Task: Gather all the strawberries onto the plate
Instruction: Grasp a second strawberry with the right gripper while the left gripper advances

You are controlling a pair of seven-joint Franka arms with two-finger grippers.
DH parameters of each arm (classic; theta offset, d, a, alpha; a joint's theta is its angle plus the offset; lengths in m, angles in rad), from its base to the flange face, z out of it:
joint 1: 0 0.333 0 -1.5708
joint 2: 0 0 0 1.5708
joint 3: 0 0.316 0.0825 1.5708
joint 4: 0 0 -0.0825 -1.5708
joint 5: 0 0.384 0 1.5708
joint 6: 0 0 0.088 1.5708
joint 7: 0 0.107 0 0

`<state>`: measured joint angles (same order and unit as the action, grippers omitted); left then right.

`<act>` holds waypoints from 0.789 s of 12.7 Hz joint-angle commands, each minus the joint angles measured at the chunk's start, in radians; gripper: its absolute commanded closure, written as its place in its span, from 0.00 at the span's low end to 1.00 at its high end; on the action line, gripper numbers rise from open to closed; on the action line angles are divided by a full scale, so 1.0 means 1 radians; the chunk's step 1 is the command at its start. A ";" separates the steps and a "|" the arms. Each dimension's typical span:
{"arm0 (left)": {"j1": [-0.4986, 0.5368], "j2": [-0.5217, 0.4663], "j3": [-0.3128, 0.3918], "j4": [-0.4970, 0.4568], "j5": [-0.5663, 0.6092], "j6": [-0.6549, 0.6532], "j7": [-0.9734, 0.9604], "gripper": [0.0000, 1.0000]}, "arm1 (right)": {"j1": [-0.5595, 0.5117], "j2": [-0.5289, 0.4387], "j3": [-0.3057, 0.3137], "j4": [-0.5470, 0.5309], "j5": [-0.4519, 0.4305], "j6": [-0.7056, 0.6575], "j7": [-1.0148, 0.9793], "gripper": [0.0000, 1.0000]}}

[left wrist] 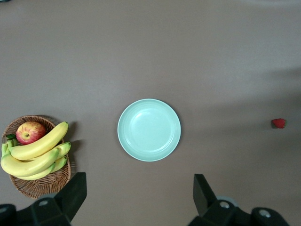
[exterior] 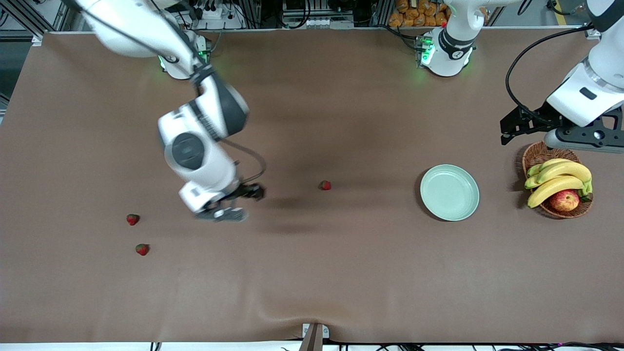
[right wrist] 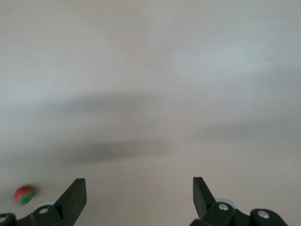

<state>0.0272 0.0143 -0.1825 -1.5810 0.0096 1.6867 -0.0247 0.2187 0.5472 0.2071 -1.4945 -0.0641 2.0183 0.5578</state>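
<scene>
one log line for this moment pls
strawberries: all on table | plate: empty | right gripper: open, over table | left gripper: open, waiting

Open brown table (exterior: 341, 268) runs between the three strawberries (exterior: 324, 185) (exterior: 132, 219) (exterior: 142, 249) and the bare plate (exterior: 449, 192), with only the wicker basket (exterior: 555, 212) of bananas (exterior: 558, 178) and an apple (exterior: 564, 200) crowding the plate's side toward the left arm's edge.

Motion-smeared in the right wrist view — one strawberry (right wrist: 24, 194), its leafy cap unreadable. Cut off by the frame edge: right gripper (right wrist: 139, 197) and left gripper (left wrist: 139, 193) — fingertips only.
</scene>
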 commanded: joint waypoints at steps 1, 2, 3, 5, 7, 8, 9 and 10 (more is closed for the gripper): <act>0.002 -0.007 -0.005 0.012 -0.003 -0.001 -0.006 0.00 | -0.167 -0.007 0.023 -0.035 -0.040 0.007 -0.109 0.00; 0.002 -0.007 -0.005 0.012 -0.005 -0.001 -0.008 0.00 | -0.227 0.002 0.023 -0.032 -0.043 0.013 -0.218 0.00; 0.008 -0.005 -0.005 0.010 -0.005 -0.002 -0.008 0.00 | -0.275 0.013 0.023 -0.027 -0.049 0.028 -0.322 0.00; 0.016 -0.007 -0.003 0.009 -0.010 -0.007 -0.008 0.00 | -0.332 0.055 0.014 -0.024 -0.123 0.086 -0.458 0.00; 0.004 -0.004 -0.005 0.010 -0.013 -0.007 -0.059 0.00 | -0.372 0.100 0.012 -0.024 -0.187 0.163 -0.547 0.00; -0.010 0.001 -0.017 0.009 -0.011 -0.004 -0.123 0.00 | -0.378 0.124 0.011 -0.023 -0.206 0.184 -0.588 0.00; -0.030 0.016 -0.034 0.009 -0.008 0.004 -0.189 0.00 | -0.395 0.150 0.009 -0.020 -0.218 0.207 -0.611 0.00; -0.048 0.033 -0.040 0.009 -0.005 0.020 -0.243 0.00 | -0.406 0.178 0.003 -0.018 -0.232 0.239 -0.628 0.00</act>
<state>0.0110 0.0217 -0.2043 -1.5772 0.0063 1.6874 -0.1683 -0.1599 0.6824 0.2002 -1.5200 -0.2487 2.2128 -0.0292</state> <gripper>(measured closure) 0.000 0.000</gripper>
